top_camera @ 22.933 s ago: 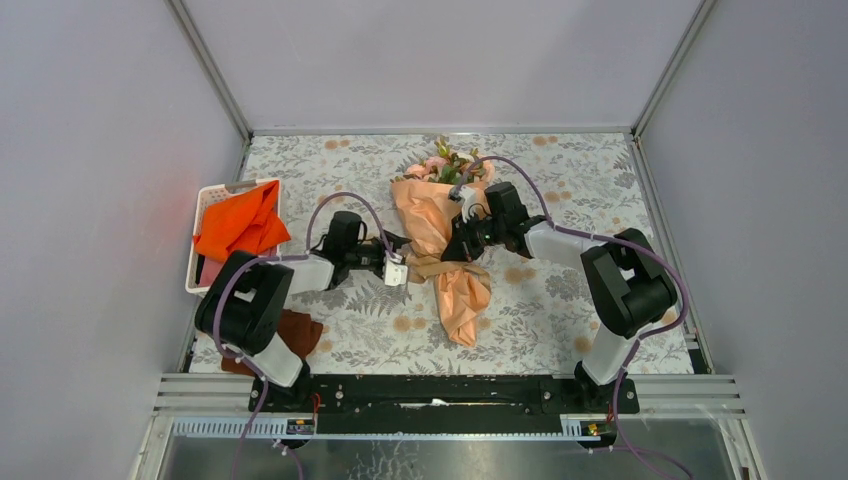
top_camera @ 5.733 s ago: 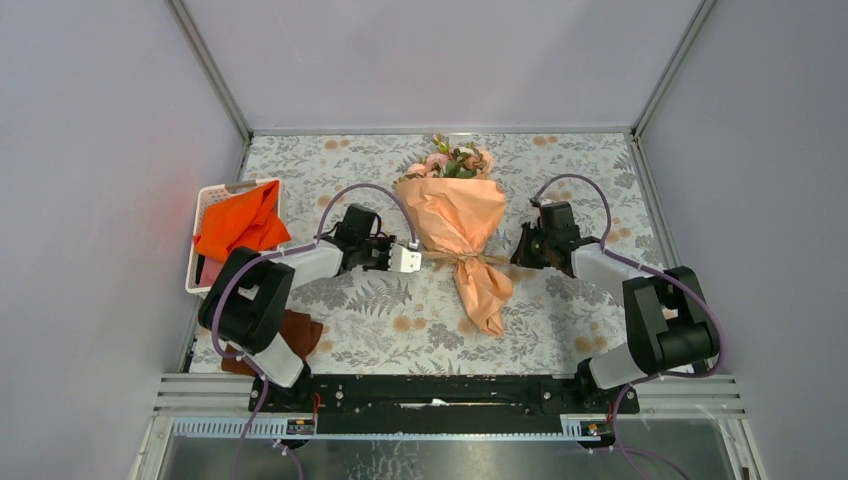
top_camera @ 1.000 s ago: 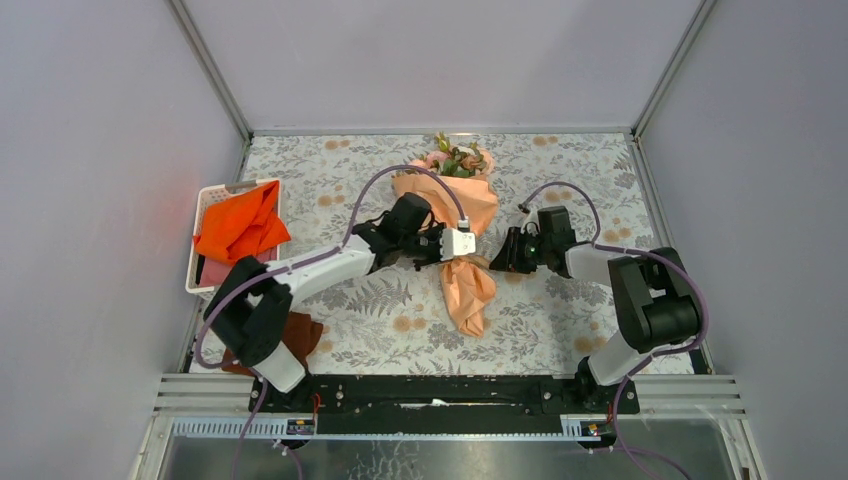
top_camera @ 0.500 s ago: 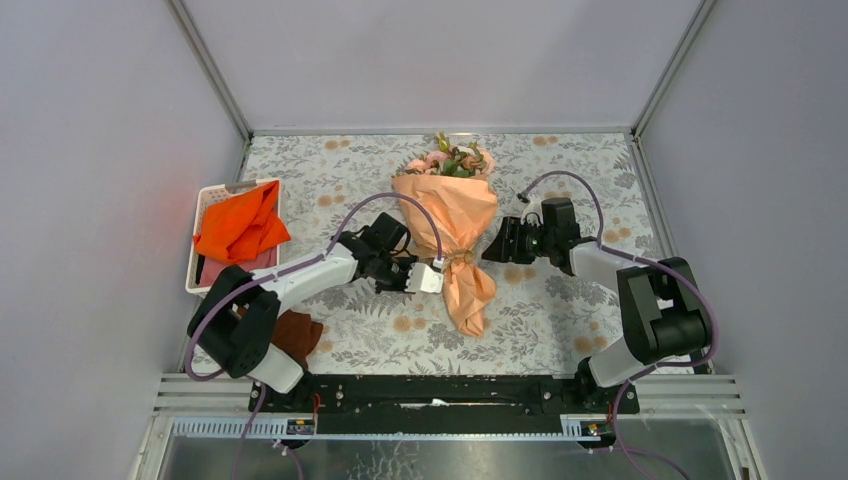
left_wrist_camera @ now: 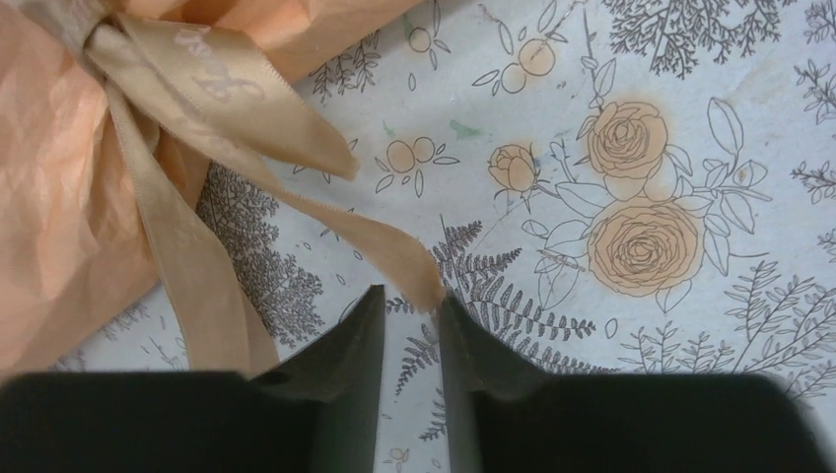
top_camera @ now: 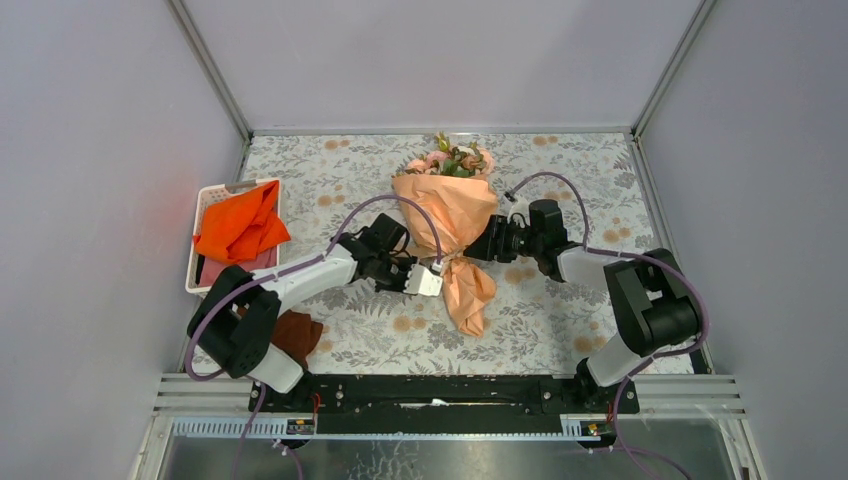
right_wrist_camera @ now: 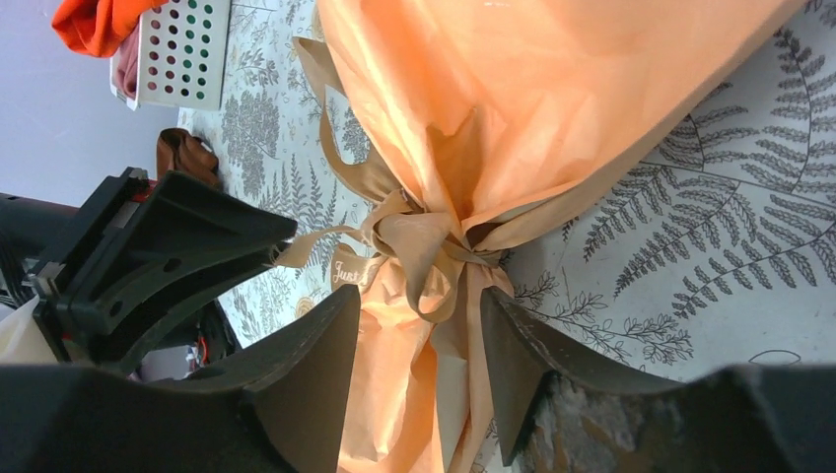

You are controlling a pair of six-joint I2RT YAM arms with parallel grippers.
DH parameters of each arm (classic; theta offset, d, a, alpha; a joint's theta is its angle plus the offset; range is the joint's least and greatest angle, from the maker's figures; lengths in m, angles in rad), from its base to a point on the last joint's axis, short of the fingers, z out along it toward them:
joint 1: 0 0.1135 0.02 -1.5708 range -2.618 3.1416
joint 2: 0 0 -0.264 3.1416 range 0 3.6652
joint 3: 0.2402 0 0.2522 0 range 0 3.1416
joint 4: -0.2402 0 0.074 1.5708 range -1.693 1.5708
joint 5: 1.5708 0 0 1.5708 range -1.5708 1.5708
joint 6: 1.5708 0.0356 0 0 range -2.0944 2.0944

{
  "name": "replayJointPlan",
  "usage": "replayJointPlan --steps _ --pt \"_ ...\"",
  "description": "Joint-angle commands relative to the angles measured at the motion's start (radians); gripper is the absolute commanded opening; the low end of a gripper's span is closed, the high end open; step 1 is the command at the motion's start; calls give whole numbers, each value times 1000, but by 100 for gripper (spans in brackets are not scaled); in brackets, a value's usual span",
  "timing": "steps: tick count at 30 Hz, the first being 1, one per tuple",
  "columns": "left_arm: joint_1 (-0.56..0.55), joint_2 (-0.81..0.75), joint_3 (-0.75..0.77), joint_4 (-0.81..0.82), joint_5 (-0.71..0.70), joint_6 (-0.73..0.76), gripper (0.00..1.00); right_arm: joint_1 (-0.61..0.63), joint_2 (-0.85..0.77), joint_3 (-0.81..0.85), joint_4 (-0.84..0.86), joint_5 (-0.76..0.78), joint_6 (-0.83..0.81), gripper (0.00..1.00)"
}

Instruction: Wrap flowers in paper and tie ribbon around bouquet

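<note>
The left tool stands narrowly parted, the tip of the ribbon just at its fingertips (not pinched, it seems); the right tool gapes wide astride the knot. The bouquet lies tied on the worktop, but tying isn't finished and both tools need to close on the ribbon again to pull it tight. The basket holds an orange cloth.

Ribbon knotted round bouquet, claw spread
</note>
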Motion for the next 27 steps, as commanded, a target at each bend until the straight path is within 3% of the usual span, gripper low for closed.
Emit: replayJointPlan --steps 1,2,3,8,13,18,20,22,27 --pt "45 -7 2 44 -5 48 46 9 33 42 59 -11 42 53" --pt "60 -7 6 56 -10 50 53 10 41 46 56 -9 43 50" --pt "74 -6 9 74 -21 53 66 10 49 48 58 -6 43 47" --pt "151 41 4 321 -104 -9 90 10 64 54 46 37 44 32" --pt "184 125 -12 419 -149 41 90 10 62 62 26 47 25 12" --pt "192 174 -11 475 -132 38 83 10 60 74 -12 50 2 5" --pt "196 188 -6 490 -123 40 75 10 59 75 -19 53 -6 3" --pt "203 201 -5 488 -113 61 59 10 61 76 -22 53 -10 0" --pt "218 203 -40 451 -116 168 0 7 52 71 -75 89 -29 0"
